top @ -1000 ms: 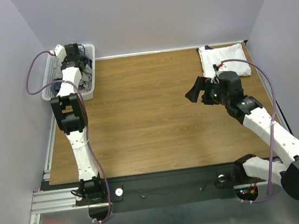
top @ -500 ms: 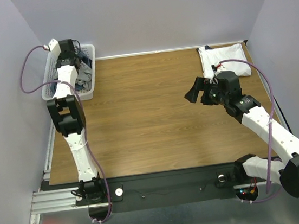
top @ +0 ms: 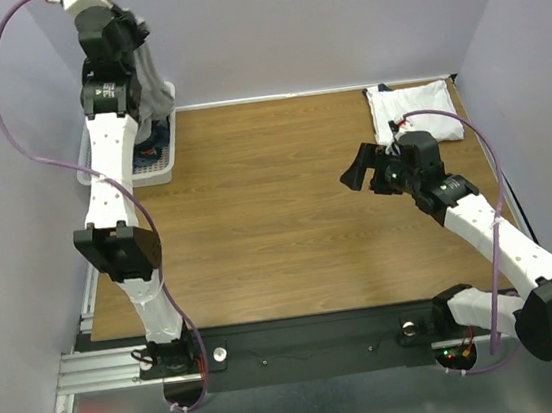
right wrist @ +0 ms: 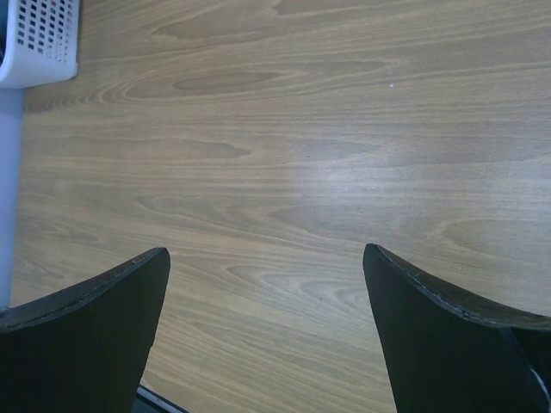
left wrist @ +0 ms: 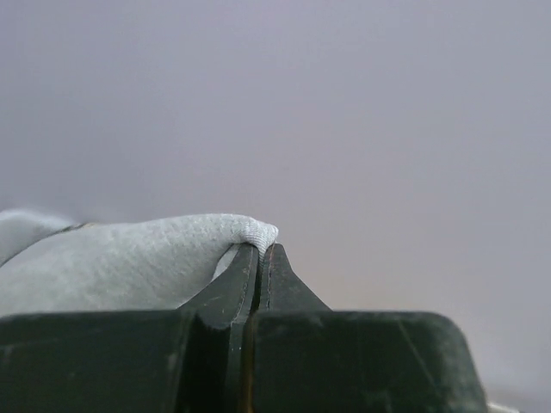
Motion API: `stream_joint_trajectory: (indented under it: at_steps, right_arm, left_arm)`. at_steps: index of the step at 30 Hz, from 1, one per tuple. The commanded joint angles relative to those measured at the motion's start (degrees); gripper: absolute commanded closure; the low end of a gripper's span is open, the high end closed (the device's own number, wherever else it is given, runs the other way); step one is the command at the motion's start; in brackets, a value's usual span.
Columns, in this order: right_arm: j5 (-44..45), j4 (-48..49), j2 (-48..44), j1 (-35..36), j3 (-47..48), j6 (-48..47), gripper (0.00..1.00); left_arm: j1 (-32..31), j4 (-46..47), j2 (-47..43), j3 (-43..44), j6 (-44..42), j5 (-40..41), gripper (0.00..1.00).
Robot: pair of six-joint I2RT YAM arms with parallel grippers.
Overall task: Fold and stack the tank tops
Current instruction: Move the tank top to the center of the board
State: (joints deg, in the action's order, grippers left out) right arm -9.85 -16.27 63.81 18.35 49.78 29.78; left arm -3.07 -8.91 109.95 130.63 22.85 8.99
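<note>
My left gripper (top: 130,33) is raised high above the white lattice basket (top: 140,168) and is shut on a light heather-grey tank top (top: 152,86), which hangs down from it towards the basket. In the left wrist view the jaws (left wrist: 263,249) pinch a fold of the grey fabric (left wrist: 129,262) against the bare wall. A white tank top (top: 410,111) lies folded at the table's back right corner. My right gripper (top: 360,172) is open and empty above the table's middle right; its view shows only bare wood between its fingertips (right wrist: 266,251).
The basket stands at the table's back left corner, with dark cloth (top: 155,136) showing inside it; its corner also shows in the right wrist view (right wrist: 39,39). The wooden table (top: 277,216) is walled at the back and on both sides.
My left arm has risen from inside the basket to high above it, pulling the grey tank top up with it. The right arm has barely moved.
</note>
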Motion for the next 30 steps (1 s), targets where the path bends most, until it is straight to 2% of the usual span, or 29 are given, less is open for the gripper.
stream_joint_trajectory:
  at_steps: [1,9,12,13,15,18,19,20,21,22,25,27,30]
  right_arm:
    - [1.32,1.16,-1.50,-0.33,2.34,-0.60,0.00]
    - [4.56,1.16,-4.04,-0.33,2.52,-0.43,0.00]
    - [5.89,1.16,-5.27,-0.33,2.17,0.01,0.00]
    - [6.76,1.16,-5.97,-0.42,1.99,0.19,0.00]
    - [7.47,1.16,-6.50,-0.33,1.73,0.37,0.00]
    - [8.44,1.24,-6.24,-0.33,1.55,0.63,0.00]
    - [8.53,1.24,-5.98,-0.33,1.55,0.89,0.00]
    - [8.35,1.24,-5.72,-0.33,1.37,1.07,0.00]
    - [8.00,1.24,-5.19,-0.33,1.11,1.33,0.00]
    - [7.04,1.24,-4.93,-0.33,0.85,1.33,0.00]
    - [5.28,2.03,-3.52,-0.33,-0.91,1.68,0.00]
    - [4.58,2.82,-2.73,-0.33,-2.05,1.86,0.00]
    - [3.52,5.89,-1.50,-0.33,-4.69,2.47,0.00]
  left_arm:
    - [-7.38,5.91,-5.01,5.86,-7.54,-2.05,1.00]
    - [-19.68,8.64,-8.96,6.14,-8.71,-1.35,1.00]
    - [-21.53,10.83,-12.55,-1.58,-5.20,-1.87,1.00]
    - [-23.02,13.02,-13.53,-7.17,-4.66,-1.70,1.00]
    - [-24.08,14.44,-16.08,-12.74,-1.77,-0.91,1.00]
    - [-24.09,15.15,-18.18,-25.65,6.37,-0.03,1.00]
    - [-24.09,16.37,-18.63,-29.51,8.42,-0.73,0.96]
    - [-24.09,16.90,-18.81,-37.56,10.79,-1.86,0.91]
    - [-24.09,17.51,-18.98,-41.55,14.73,-4.22,0.91]
    - [-24.09,20.48,-19.25,-49.86,16.94,-5.73,0.92]
    - [-24.17,25.25,-19.07,-62.37,21.79,-12.06,0.91]
    - [-24.18,25.87,-19.07,-66.45,22.41,-13.64,0.95]
    - [-24.09,25.17,-20.12,-71.64,22.06,-12.69,0.76]
